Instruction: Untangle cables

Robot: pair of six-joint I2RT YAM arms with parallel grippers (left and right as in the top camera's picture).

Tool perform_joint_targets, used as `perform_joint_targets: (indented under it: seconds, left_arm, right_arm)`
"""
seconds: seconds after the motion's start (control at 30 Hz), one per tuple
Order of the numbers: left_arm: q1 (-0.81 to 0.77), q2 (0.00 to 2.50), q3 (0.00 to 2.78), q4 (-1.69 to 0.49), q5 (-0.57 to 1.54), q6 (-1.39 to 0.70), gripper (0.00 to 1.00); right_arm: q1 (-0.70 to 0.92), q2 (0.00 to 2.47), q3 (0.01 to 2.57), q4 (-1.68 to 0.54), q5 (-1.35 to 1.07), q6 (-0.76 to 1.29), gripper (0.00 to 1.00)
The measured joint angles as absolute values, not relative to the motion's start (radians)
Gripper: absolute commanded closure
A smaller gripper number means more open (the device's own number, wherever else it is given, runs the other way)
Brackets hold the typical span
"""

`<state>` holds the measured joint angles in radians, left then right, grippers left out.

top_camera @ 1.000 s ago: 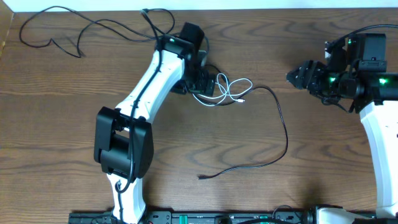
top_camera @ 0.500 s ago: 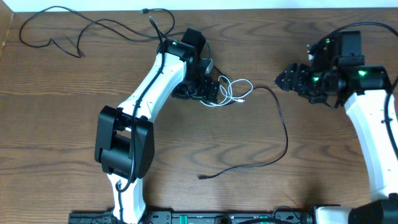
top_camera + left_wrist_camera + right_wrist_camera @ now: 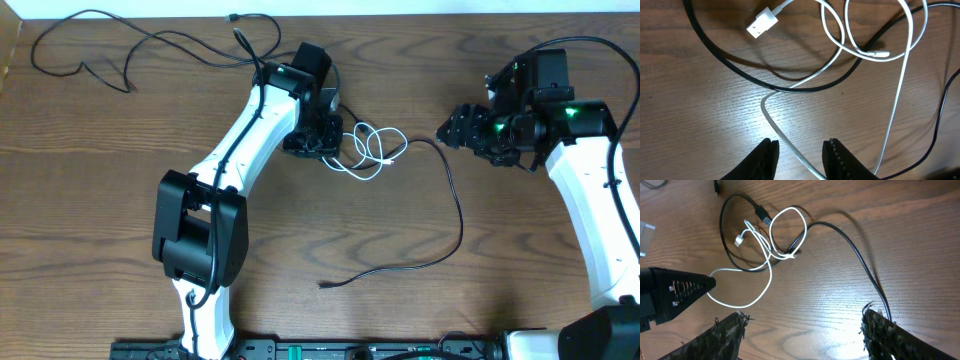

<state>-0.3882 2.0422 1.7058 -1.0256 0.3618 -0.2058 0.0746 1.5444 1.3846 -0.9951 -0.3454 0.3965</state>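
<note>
I am holding the left gripper (image 3: 799, 152) low over the table, its jaws partly apart, with a strand of the white cable (image 3: 762, 24) running between them, not pinched. The white loops are lying tangled over a black cable (image 3: 461, 215) at that gripper's 3 o'clock. Further toward 3 o'clock the right gripper (image 3: 452, 128) is hovering with its jaws wide and nothing in them. The second black cable (image 3: 250, 16) is sprawling at 10 o'clock, well apart.

Desk (image 3: 100, 250), brown wood grain, in all three views.
White strip (image 3: 420, 6) along its far edge, seen overhead; bright glare (image 3: 840, 335) on the wood in both wrist views.
</note>
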Motion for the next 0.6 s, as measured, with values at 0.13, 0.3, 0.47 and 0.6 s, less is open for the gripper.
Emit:
perform_joint_targets:
  seconds: [0.13,0.3,0.47,0.6]
  left_arm:
    - [-0.388,2.042,1.706,-1.041,0.361,-0.22,0.58]
    - [-0.388,2.042,1.706,-1.089,0.362,-0.294,0.57]
    - [-0.389,2.042,1.706,-1.093,0.362,-0.388,0.57]
    - [-0.393,2.042,1.706,-1.083,0.362,-0.454,0.57]
  right_arm:
    - [0.075,1.544,1.385,-0.995,-0.344,0.393,0.26]
    - [0.074,1.544,1.385,-0.995,-0.344,0.392,0.26]
    - [0.075,1.544,1.385,-0.995,-0.344,0.392,0.26]
    - [0.075,1.544,1.385,-0.995,-0.344,0.392,0.26]
